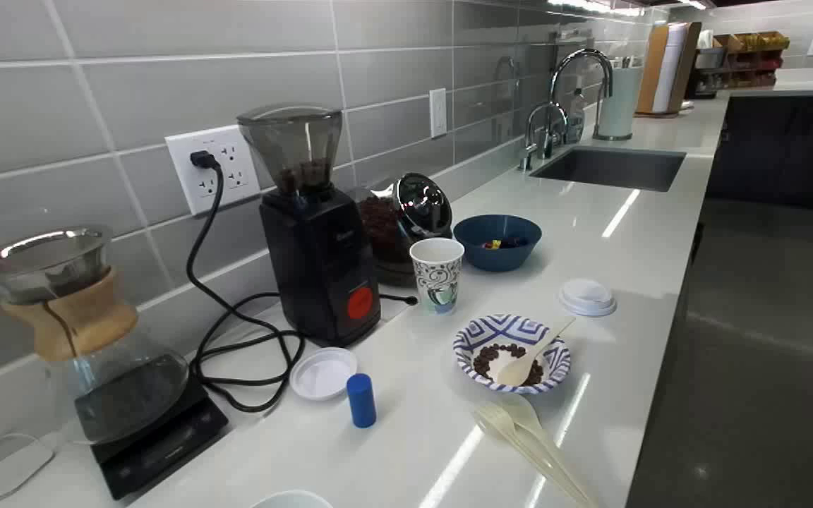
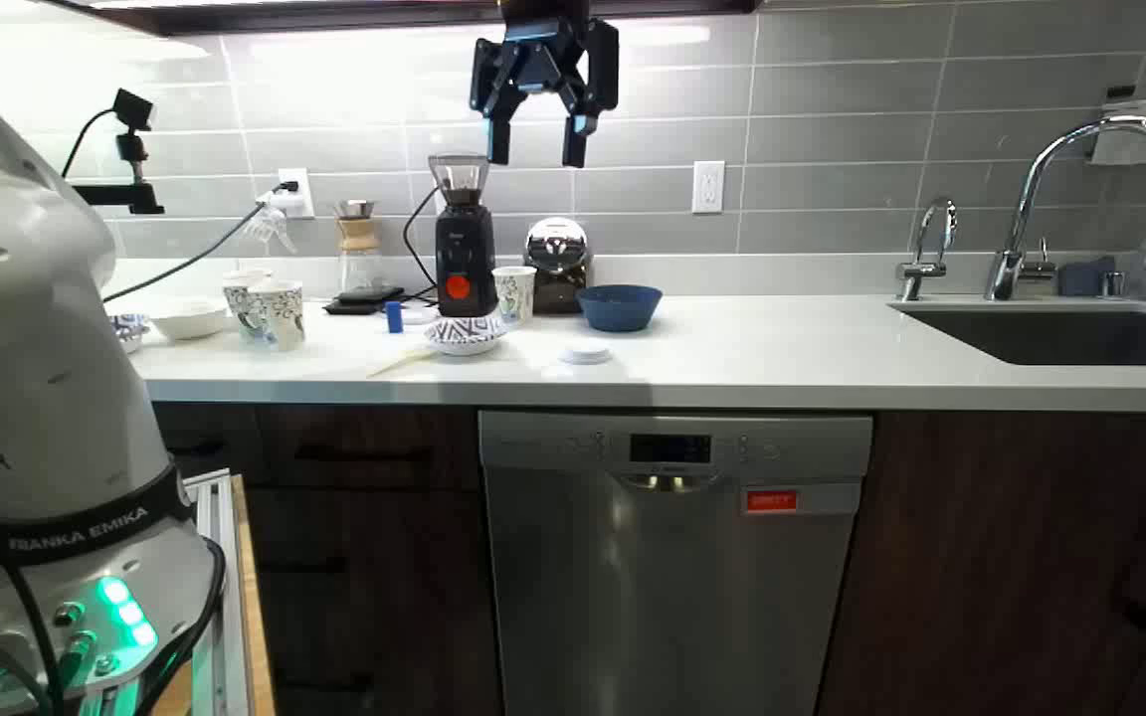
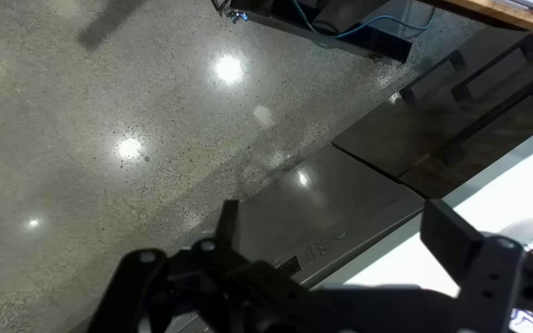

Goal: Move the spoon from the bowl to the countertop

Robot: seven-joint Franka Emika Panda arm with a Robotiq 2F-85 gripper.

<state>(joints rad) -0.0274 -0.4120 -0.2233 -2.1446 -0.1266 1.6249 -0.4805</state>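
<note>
The gripper (image 2: pixel 536 149) hangs higher than the countertop (image 1: pixel 406 455), pointing down, jaws wide apart w/ nothing btwn them; we'd read that as room for a pick not yet begun. Near the front, in an exterior view, a fork (image 1: pixel 498 422) and spare spoon (image 1: pixel 525 413) lie together just this side of the patterned bowl (image 1: pixel 497 327), prob. extras, so we shouldn't grab those by mistake. Next, that bowl holds our spoon (image 1: pixel 527 360), scoop end down among the beans (image 1: pixel 484 361), handle tilted up past the rim, prob. the easiest bit to pinch; b/c the bowl looks light, we think a bump could slide it. Just beyond sit a paper cup (image 1: pixel 438 279), a lid (image 1: pixel 586 296) & a blue bowl (image 1: pixel 492 259); farther on, the sink (image 1: pixel 611 169), prob. no concern of ours.
</note>
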